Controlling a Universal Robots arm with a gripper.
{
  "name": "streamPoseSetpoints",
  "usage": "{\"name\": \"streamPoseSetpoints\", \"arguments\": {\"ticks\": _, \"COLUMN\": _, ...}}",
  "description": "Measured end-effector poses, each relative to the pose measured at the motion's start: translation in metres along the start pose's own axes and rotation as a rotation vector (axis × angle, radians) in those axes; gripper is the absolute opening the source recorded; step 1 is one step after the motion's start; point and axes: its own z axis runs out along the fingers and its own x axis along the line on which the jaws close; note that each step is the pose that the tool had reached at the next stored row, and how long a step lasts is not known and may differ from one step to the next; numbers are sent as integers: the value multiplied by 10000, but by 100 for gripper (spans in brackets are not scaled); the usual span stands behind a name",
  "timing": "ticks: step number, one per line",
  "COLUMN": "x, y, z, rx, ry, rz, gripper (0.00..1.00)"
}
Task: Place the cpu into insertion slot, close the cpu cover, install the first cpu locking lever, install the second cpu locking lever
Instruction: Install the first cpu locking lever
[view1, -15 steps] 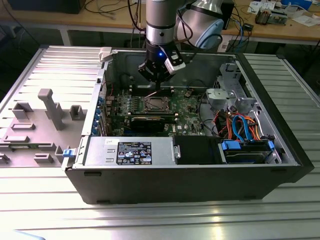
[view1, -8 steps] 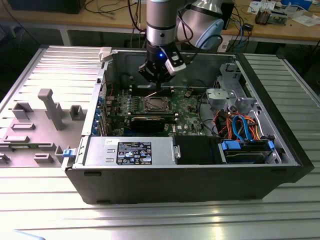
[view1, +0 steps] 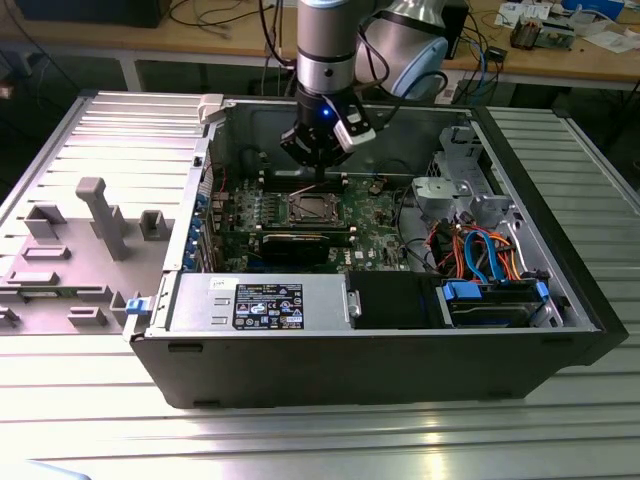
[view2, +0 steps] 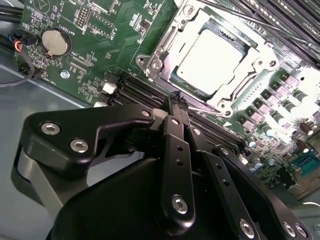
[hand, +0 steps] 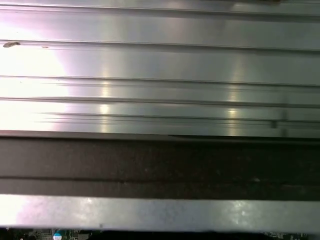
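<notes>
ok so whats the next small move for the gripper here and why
Probably a short push down at the near edge of the insertion slot, to start latching it: the cpu already sits inside, the cpu cover lies over it, and the shut gripper hangs right beside that edge.

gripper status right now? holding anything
gripper: shut, holding nothing, just beside the cpu cover, which lies closed over the cpu.

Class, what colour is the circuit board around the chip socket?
Green, clearest in the second wrist view: the circuit board surrounds the silver-rimmed socket.
</notes>
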Motion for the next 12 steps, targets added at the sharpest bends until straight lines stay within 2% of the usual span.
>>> {"name": "streamPoseSetpoints", "arguments": {"ticks": 5, "x": -23, "y": -1, "z": 35, "rx": 6, "ry": 0, "rz": 1, "gripper": 11}}
{"name": "streamPoseSetpoints", "arguments": {"ticks": 12, "x": -47, "y": -3, "z": 121, "rx": 8, "ry": 1, "rz": 0, "gripper": 11}}
